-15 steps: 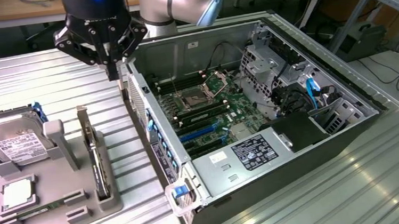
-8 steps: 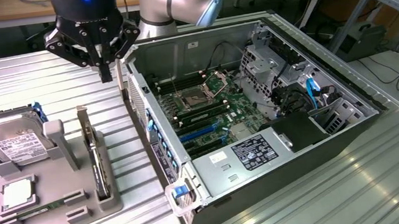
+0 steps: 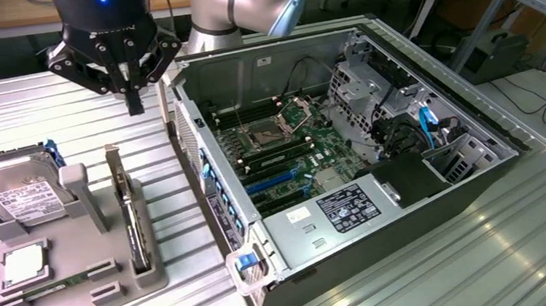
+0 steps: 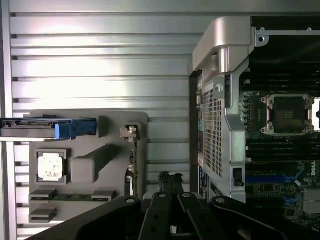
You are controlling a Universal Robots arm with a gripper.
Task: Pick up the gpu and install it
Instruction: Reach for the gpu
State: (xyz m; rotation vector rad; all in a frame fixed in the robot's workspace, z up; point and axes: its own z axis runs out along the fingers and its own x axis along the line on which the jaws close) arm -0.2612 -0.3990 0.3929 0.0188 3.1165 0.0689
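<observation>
Gripper (image 3: 135,105) hovers; gpu (image 3: 133,221) seemingly thin, edge-up.

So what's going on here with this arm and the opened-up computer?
A robot arm is set to fit a graphics card into the open computer case. Its end effector hangs empty above the table, between the case and a grey holder. The card stands on edge in that holder, not yet picked up.

One gpu (image 3: 132,224), one hard drive (image 3: 21,196), one case (image 3: 453,215).
</observation>
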